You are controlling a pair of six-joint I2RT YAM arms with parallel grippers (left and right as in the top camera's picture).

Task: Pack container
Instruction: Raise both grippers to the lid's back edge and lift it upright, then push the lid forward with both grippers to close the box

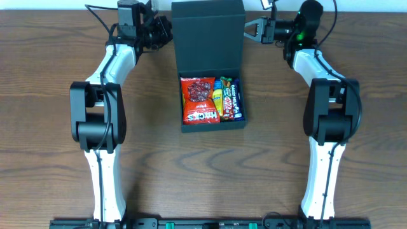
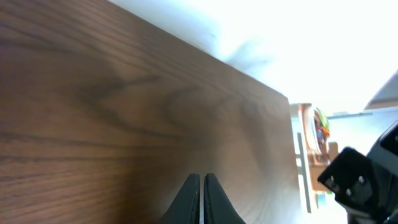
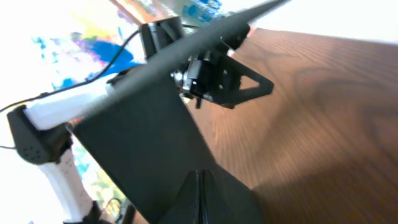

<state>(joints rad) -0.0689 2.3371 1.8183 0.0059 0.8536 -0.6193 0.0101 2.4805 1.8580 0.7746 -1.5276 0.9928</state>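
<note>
The dark teal container (image 1: 181,102) lies open at the table's middle, its flap lid (image 1: 208,28) standing up at the back. Inside lie a red snack packet (image 1: 200,100), a green and yellow bar (image 1: 218,98) and a blue chocolate bar (image 1: 233,98). My left gripper (image 1: 168,30) hovers just left of the lid, shut and holding nothing; its wrist view shows its shut tips (image 2: 203,177) over bare wood. My right gripper (image 1: 248,30) sits just right of the lid, also shut and holding nothing. In its wrist view the shut tips (image 3: 200,173) point at the lid's dark face (image 3: 143,137).
Both arms reach along the table's sides toward the far edge, where the wooden table (image 1: 57,76) meets a white wall. Bare wood shows in front of the container and to both sides. The left gripper (image 3: 264,84) shows beyond the lid in the right wrist view.
</note>
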